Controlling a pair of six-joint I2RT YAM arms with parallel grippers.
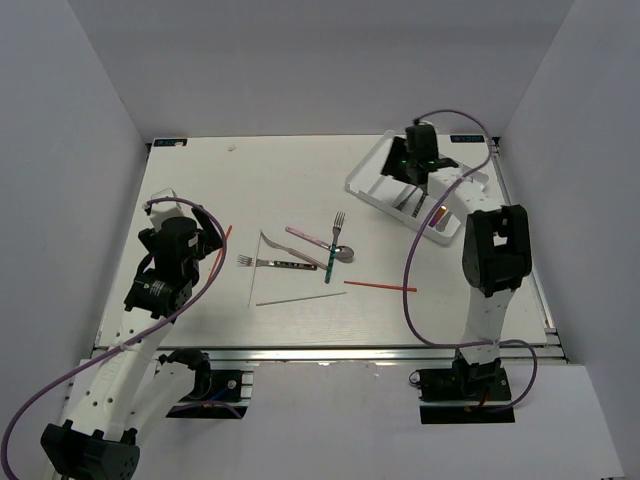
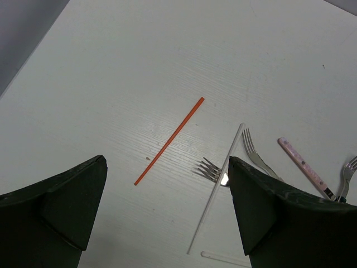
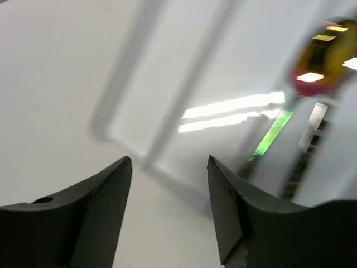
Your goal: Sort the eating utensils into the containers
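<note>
The white tray (image 1: 366, 181) of containers sits at the back right, with a few utensils (image 1: 438, 217) lying in its compartments. My right gripper (image 1: 421, 178) hovers over it, open and empty. In the blurred right wrist view, the right gripper (image 3: 169, 162) is above a tray compartment (image 3: 167, 111), and a gold iridescent spoon (image 3: 326, 56) with a green handle lies to the right. My left gripper (image 2: 167, 212) stands open above the table, near a red chopstick (image 2: 170, 140), a pale chopstick (image 2: 217, 187) and a fork (image 2: 211, 170).
Mid-table lie a silver fork (image 1: 338, 224), a pink-handled utensil (image 1: 305, 238), a spoon (image 1: 344, 254), a green-handled utensil (image 1: 329, 266), a second pale chopstick (image 1: 300, 298) and another red chopstick (image 1: 380, 287). Grey walls enclose the table on three sides.
</note>
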